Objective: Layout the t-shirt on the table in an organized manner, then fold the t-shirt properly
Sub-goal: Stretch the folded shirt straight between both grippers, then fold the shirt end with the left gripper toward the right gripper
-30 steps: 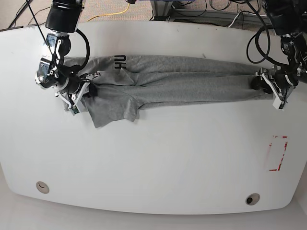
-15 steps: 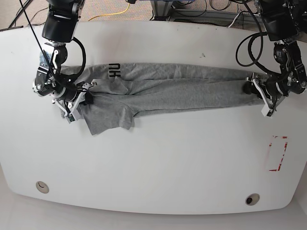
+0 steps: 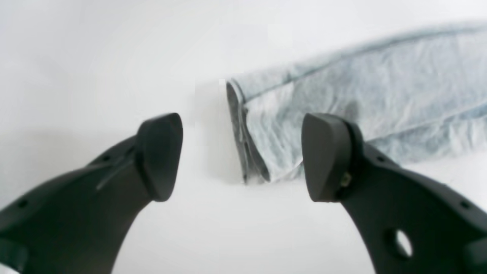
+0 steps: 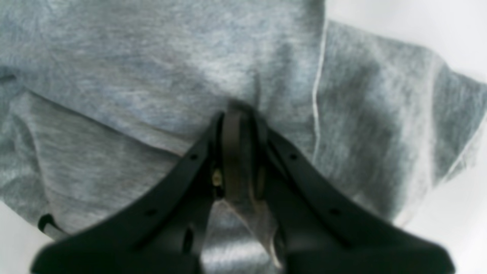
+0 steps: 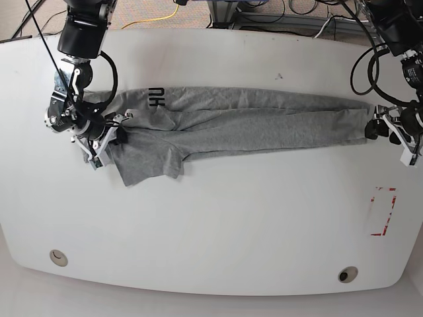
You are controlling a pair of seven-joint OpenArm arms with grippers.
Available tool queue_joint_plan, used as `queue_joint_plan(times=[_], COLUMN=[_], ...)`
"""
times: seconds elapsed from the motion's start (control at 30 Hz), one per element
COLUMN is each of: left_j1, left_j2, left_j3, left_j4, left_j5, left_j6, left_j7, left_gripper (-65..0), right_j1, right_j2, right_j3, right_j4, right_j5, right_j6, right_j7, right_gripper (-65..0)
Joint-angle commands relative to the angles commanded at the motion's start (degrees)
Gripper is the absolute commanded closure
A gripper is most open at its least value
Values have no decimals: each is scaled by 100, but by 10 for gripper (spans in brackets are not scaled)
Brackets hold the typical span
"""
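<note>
Across the far half of the white table [image 5: 218, 224] the heather-grey t-shirt [image 5: 251, 122] lies bunched into one long, wrinkled band whose long axis runs side to side between the two arms, its dark lettering [image 5: 156, 97] near the right arm's end. The right gripper [image 4: 237, 152] is clenched on a pinch of soft jersey there, while the left gripper [image 3: 241, 156] stands spread and empty just off the band's hemmed end, so that end lies straight ahead of its open jaws for a re-grasp

T-shirt [image 5: 238, 122] stretched 9-to-3 across worktop [image 5: 218, 224]; right pincer [image 5: 112, 137] at 9 end, left pincer [image 5: 390, 132] just beyond 3 end.
</note>
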Motion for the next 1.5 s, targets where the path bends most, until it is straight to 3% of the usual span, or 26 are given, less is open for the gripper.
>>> queue_joint_plan(times=[0.17,0.6,0.83,0.9,1.03,1.13,1.37,1.5], left_j1=[0,-35,-9,-9,-9,-9,105,299], left_j2=[-18,26,105,105,105,105,105,114], left_j3=[79,1389,1521,1521,1486,1477,1327,1336], left_j4=[-545,-1380,-1582,-1582,-1582,-1582,-853,176], left_j5=[9,-9,0,-18,-9,-26,-35,-211], left_j6=[0,0,0,0,0,0,0,0], left_j7=[-264,-1037,-1108,-1090,-1090,-1090,-1064,-633], left_gripper=[-471,-467,-457,-415,-197,-97,-90,-90], right_j1=[0,0,0,0,0,0,0,0], right_j2=[-18,-9,0,0,0,-9,-26,-26], right_j3=[-9,0,9,9,9,9,9,9], right_j4=[0,9,9,9,9,9,9,9], right_j5=[0,0,0,0,0,0,0,0], right_j6=[0,0,0,0,0,0,0,0], right_j7=[0,0,0,0,0,0,0,0], right_gripper=[-52,-52,-52,-52,-52,-52,-52,-52])
